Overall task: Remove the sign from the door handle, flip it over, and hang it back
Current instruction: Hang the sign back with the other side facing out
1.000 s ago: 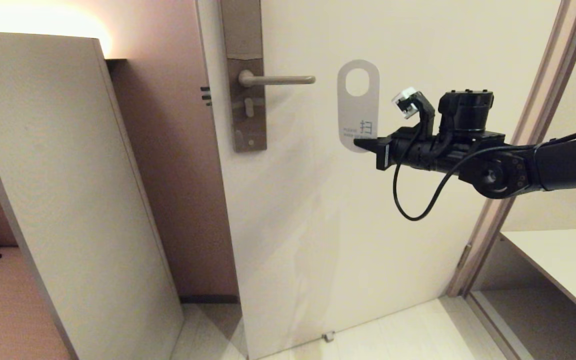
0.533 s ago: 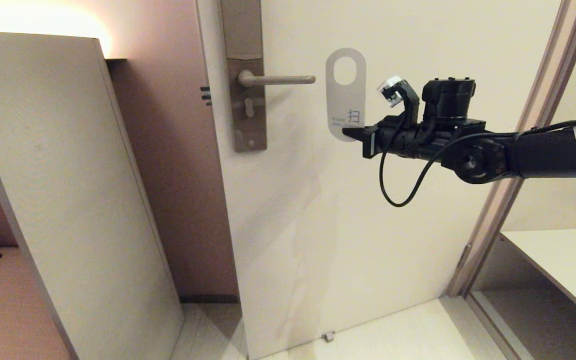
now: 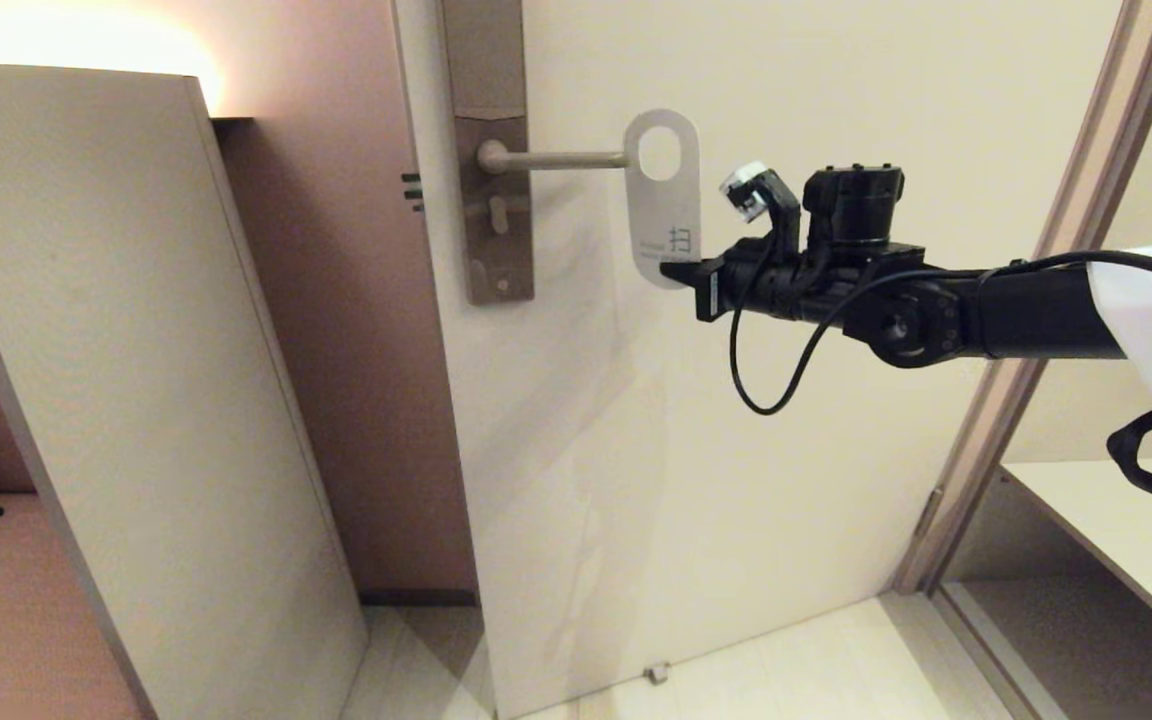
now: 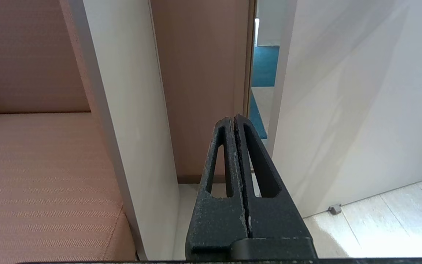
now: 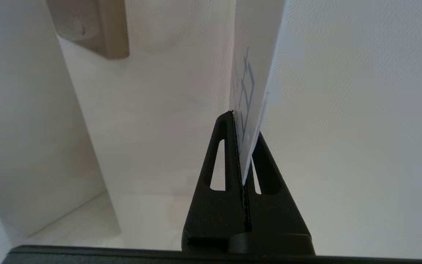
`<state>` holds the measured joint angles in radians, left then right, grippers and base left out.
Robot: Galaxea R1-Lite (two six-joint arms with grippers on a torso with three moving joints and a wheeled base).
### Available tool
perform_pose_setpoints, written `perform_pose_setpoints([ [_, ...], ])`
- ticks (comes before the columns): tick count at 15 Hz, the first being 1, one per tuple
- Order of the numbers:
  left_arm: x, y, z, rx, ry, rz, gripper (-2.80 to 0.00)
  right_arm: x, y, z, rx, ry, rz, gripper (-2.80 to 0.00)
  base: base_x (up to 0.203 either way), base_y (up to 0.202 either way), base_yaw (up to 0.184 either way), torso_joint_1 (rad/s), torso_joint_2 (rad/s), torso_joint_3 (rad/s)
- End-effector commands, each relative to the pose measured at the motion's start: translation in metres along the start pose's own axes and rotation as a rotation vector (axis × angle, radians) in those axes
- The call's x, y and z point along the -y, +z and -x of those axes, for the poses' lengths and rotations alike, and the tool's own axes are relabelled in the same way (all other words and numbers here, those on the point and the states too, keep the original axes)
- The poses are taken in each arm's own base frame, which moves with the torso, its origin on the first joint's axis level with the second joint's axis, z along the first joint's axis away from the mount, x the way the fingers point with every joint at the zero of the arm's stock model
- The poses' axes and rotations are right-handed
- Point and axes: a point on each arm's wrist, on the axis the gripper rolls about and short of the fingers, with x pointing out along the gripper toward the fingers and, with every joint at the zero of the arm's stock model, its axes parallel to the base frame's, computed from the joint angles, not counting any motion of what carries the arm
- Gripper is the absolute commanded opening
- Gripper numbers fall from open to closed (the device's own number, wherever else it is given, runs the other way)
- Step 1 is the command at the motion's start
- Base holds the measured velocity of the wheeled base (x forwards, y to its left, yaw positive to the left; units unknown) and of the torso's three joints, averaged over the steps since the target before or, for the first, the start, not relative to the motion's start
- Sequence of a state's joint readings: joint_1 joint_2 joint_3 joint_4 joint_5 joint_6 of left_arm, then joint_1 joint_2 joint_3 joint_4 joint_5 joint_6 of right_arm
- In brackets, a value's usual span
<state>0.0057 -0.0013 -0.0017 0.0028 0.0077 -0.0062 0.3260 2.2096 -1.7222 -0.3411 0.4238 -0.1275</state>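
The right gripper (image 3: 676, 272) reaches in level from the right side of the door (image 3: 786, 420), its fingers (image 5: 229, 146) clamped on the bottom edge of the sign (image 3: 664, 200), which stands upright above them with its white face and dark printed character turned toward the head camera. The sign's oval hole (image 3: 658, 155) sits at the height of the door handle (image 3: 556, 159), and the free tip of the handle meets the near edge of the card just beside the hole; from this angle I cannot tell whether the tip has entered the hole or merely overlaps the card's rim. Judging by the white face showing outward, the turning-over looks done, and the step in hand is hanging the sign back. The next move calls for sliding the card sideways along the handle toward the metal plate (image 3: 492, 200) so the lever passes cleanly through the hole, keeping the hole level with the lever and the card square to it, then letting go only once the top of the hole can rest on the lever. The thin card may flex or snag on the handle tip if it is a shade high or low. The left gripper (image 4: 234, 121) hangs parked low near the cabinet panel (image 4: 123, 110), its fingers pressed together and empty.
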Motion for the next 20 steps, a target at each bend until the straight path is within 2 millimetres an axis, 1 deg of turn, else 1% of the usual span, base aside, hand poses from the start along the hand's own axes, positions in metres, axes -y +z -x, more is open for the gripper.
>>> perform_pose_setpoints([
  [1,0.000,0.000,0.000,-0.002,0.000,0.000,-2.80,-0.002,-0.003,-0.003,-0.004,0.009,0.000,-2.80,0.000,0.000,0.000,0.000,0.00,0.000],
  [11,0.000,0.000,0.000,-0.002,0.000,0.000,-2.80,-0.012,-0.004,-0.008,-0.031,0.038,-0.009,-2.80,0.000,0.000,0.000,0.000,0.00,0.000],
  [17,0.000,0.000,0.000,-0.002,0.000,0.000,-2.80,-0.018,0.003,-0.010,-0.019,0.049,0.000,-2.80,0.000,0.000,0.000,0.000,0.00,0.000],
  [20,0.000,0.000,0.000,-0.002,0.000,0.000,-2.80,-0.020,0.005,-0.010,-0.015,0.056,0.058,-2.80,0.000,0.000,0.000,0.000,0.00,0.000],
])
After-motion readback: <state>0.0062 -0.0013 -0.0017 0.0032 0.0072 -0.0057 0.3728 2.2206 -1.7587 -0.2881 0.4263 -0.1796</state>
